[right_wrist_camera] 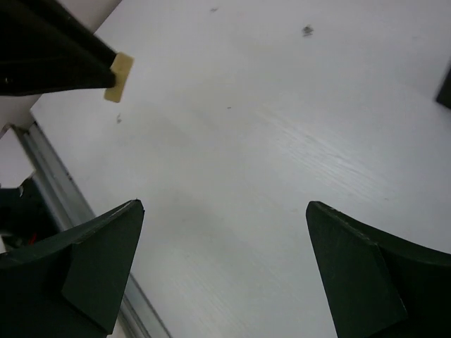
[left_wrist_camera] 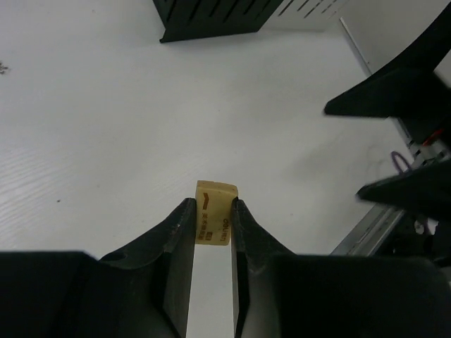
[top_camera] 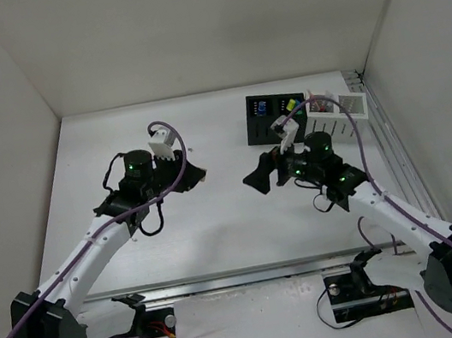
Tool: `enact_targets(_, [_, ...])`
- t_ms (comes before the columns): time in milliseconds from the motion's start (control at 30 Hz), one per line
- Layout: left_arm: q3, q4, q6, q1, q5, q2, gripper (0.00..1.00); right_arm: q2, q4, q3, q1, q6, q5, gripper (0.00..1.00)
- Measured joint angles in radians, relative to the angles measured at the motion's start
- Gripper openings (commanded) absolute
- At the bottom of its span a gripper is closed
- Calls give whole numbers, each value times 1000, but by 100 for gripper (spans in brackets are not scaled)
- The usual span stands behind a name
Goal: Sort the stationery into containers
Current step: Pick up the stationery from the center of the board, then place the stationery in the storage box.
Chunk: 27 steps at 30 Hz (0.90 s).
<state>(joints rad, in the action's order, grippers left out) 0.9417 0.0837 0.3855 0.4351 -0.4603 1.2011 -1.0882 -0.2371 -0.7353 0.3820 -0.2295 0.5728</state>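
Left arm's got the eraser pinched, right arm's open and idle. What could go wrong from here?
1. The eraser is pinched by the left gripper just at its tips, one end sticking out; it may slip in transit.
2. The open right gripper sits between it and the black box and white box; the arms could clash.

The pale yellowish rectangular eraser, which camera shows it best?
Left wrist view: the pale yellowish rectangular eraser sits close and centred, pinched in the left gripper, printed label visible. The right wrist view catches only its small end at top left. The top view does not show it clearly.
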Motion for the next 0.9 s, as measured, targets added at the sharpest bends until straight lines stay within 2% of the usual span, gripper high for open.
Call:
enact_targets(167, [-63,-121,225,137,179,-56,0,-80,-222,65,247,-22,-122,98])
enact_targets(333, [-135,-192,377,248,378,-106,0,-136,-364,64,382,-4,-250,96])
enact_targets(433, [-137,-234,420,289,450,-109,0,-171,-418,53,424,0,-306,87])
enact_targets(467, [-137,-248,432,301,472,-110,0,-187,-428,45,436,0,-324,76])
enact_targets(500, [-137,-259,439,310,490,-110,0,-199,-439,39,444,0,-337,71])
enact_targets(533, [-137,-272,446,317,509,-111,0,-208,-449,36,449,-3,-352,56])
enact_targets(600, [-138,-287,454,332,541,-112,0,-216,-462,36,453,-9,-381,46])
enact_targets(667, [-142,-299,459,341,567,-113,0,-217,-468,36,458,-13,-409,42])
enact_targets(900, [-167,-317,460,358,620,-118,0,-217,-495,35,466,-7,-460,45])
